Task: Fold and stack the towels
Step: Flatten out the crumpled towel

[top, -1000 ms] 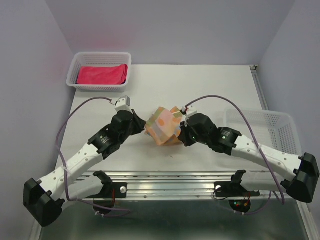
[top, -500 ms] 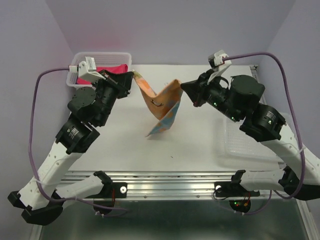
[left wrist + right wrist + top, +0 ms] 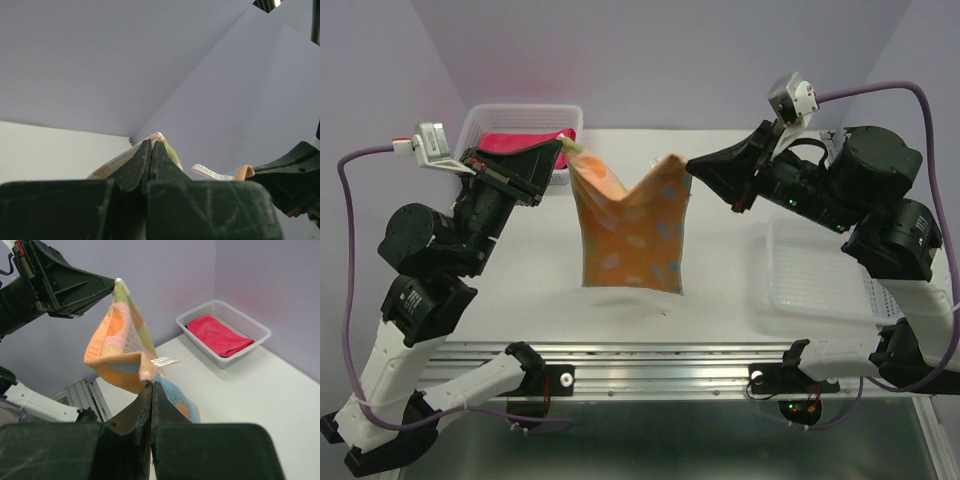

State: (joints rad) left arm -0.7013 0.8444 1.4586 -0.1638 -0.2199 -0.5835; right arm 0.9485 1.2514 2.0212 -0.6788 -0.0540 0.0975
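Note:
A patterned towel (image 3: 628,235) in orange and light blue hangs above the table, stretched by its two top corners and sagging in a V between them. My left gripper (image 3: 563,146) is shut on the left corner, and my right gripper (image 3: 688,165) is shut on the right corner. In the left wrist view the closed jaws (image 3: 151,145) pinch the towel's edge (image 3: 120,162). In the right wrist view my right gripper (image 3: 151,386) pinches the towel (image 3: 122,345) beside its white label. A folded pink-red towel (image 3: 510,142) lies in the back left basket.
The white mesh basket (image 3: 520,112) holding the pink-red towel stands at the table's back left corner, just behind my left gripper. A second white mesh basket (image 3: 825,270) sits at the right, under my right arm. The towel's lower edge hangs just over the table's middle.
Both arms have risen from low over the table and spread apart. The patterned towel went from a bunched bundle to hanging spread out between the two grippers.

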